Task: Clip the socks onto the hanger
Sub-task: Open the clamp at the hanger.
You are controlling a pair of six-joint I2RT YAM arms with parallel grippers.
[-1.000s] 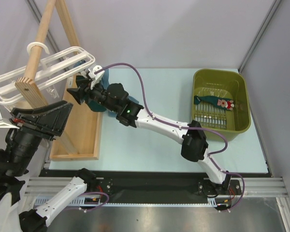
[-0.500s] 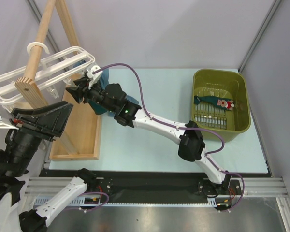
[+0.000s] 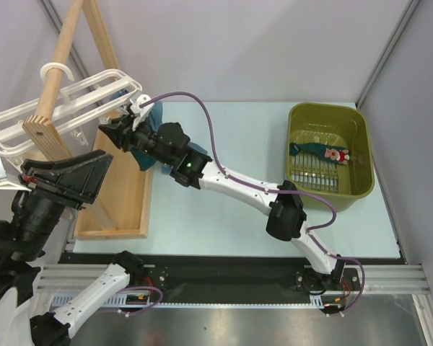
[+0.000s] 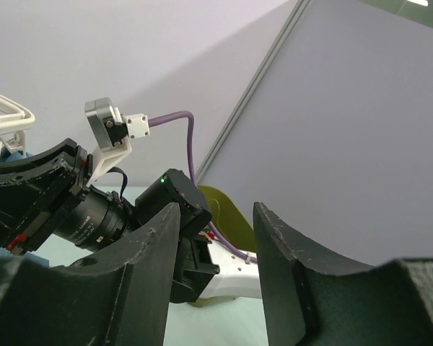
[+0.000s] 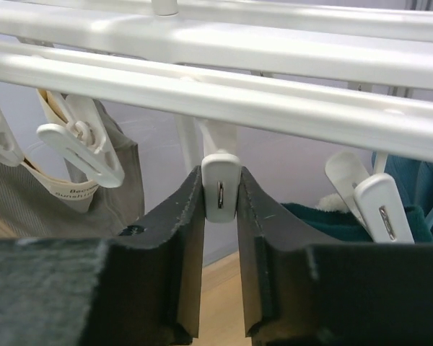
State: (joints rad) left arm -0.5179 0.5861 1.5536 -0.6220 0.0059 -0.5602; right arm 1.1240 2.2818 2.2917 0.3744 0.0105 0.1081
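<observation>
My right tool (image 5: 220,176) is pinched narrow on one small white clip (image 5: 221,196) that hangs under the bars of the hanger (image 5: 289,52), with a finger pressed against each side of it. From above, the right arm stretches across the worktop (image 3: 231,130) to the far left corner. There the hanger sits tilted against the wooden rack (image 3: 56,90), its hook looped over the rack's round pole.

A teal sock (image 3: 152,115) shows just beside the right wrist, under the hanger's near corner. In the right wrist view more teal fabric hangs to the right of my fingers. A second clip (image 5: 379,207) is in front of it, and I cannot tell whether that clip bites the fabric. On the left, a third clip (image 5: 86,148) dangles in front of a grey cloth (image 5: 29,205) with a printed label.

The motif sock (image 3: 323,152) lies alone in the green basket (image 3: 361,126) on the right side of the worktop, well apart from the hanger.

My left tool (image 4: 215,210) is raised beside the rack with its fingers partly open around nothing, looking across at the right arm's wrist.
</observation>
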